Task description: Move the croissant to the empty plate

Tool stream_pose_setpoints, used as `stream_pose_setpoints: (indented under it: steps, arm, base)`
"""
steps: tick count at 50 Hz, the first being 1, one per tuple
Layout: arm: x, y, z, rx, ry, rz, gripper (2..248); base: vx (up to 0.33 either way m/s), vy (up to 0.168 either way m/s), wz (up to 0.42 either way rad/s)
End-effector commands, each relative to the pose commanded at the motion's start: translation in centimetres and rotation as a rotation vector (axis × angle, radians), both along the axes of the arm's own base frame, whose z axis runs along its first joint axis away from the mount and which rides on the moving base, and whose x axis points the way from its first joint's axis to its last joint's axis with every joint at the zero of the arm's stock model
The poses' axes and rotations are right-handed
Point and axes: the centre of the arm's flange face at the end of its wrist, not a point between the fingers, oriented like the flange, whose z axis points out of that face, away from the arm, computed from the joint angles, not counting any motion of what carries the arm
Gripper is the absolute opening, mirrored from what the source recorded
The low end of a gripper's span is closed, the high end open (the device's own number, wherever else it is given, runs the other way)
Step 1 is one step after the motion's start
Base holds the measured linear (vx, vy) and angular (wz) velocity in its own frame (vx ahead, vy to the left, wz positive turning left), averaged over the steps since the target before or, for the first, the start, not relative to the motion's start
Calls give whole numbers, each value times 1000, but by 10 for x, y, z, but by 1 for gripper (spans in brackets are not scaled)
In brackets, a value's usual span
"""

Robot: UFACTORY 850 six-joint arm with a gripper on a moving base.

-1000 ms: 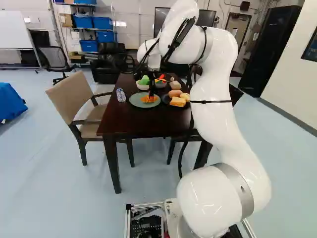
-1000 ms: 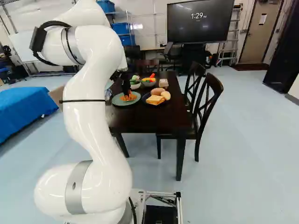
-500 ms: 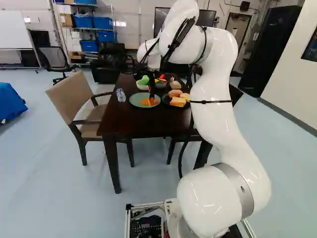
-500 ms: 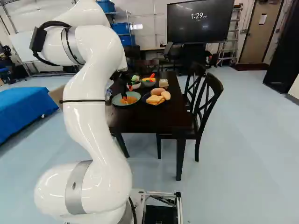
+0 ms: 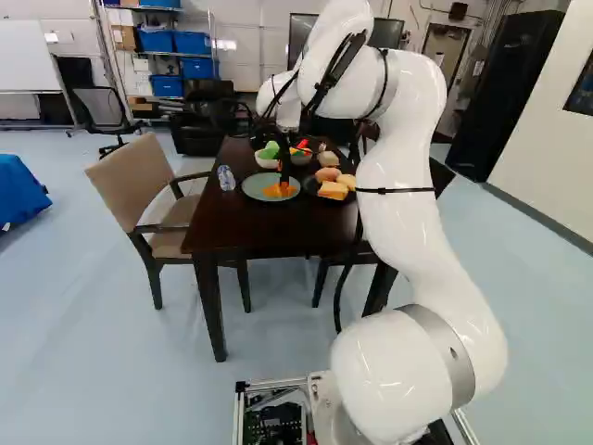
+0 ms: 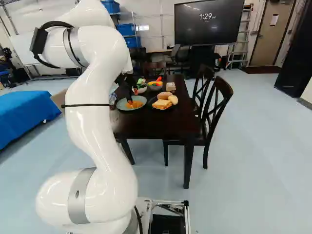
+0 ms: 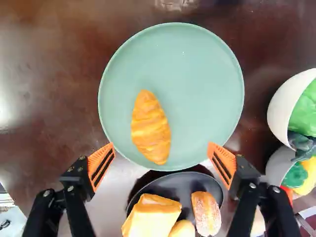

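Observation:
My gripper (image 5: 284, 174) is over the green plate (image 5: 254, 188) in the left base view. In the wrist view the gripper (image 7: 162, 164) stands wide open, its orange pads (image 7: 100, 166) far apart with nothing gripped. The croissant (image 7: 150, 129) lies on the green plate (image 7: 202, 94), ahead of the gap between the fingers, touched by neither. Nothing else is on that plate. Beside it, a dark plate (image 7: 174, 185) holds bread slices (image 7: 152, 217) and a roll (image 7: 206, 213).
Two bowls (image 7: 282, 106) of toy vegetables stand beside the green plate. A water bottle (image 5: 226, 177) is on the table's other side. Chairs (image 5: 157, 199) flank the dark table (image 5: 246, 227); a small box-like item (image 6: 170, 86) stands behind the dark plate.
The gripper's fingers have opened and spread apart above the green plate, letting go of the croissant, which rests there. The arm has barely shifted, and the base has stayed put.

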Motion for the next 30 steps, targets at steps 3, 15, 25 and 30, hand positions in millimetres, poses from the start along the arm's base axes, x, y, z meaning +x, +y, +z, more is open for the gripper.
stream_pose_setpoints:
  steps: [3,15,25,30]
  arm:
    - [-1,0,4,1,-5,0,247]
    - [-11,-1,22,4,-24,1,247]
    - [-24,-4,37,6,-34,0,247]
    - [-33,-7,45,6,-36,-2,247]
  base:
    - [0,0,0]
    - [0,0,0]
    - [0,0,0]
    - [0,0,0]
